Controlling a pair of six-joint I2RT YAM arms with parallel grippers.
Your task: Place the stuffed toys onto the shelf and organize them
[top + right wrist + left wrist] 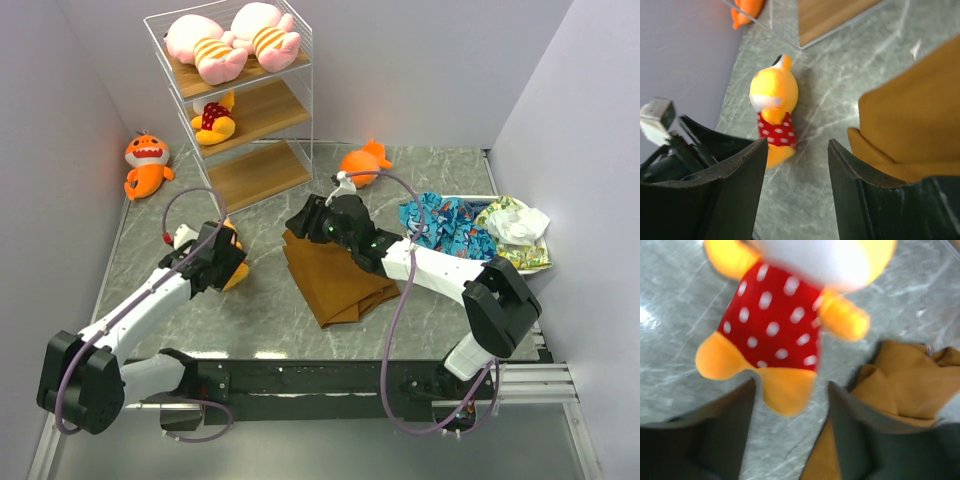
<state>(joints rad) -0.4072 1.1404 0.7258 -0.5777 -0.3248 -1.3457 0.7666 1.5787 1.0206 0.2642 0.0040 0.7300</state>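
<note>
Left hand (pixel 226 258) is hovering open over the yellow toy (pixel 774 326); next, moving away from it. Right hand (pixel 796 165) is hanging open.

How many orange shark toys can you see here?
2. One orange shark lies on the table left of the shelf; the second orange shark lies right of the shelf. I cannot rule out hidden ones.
</note>
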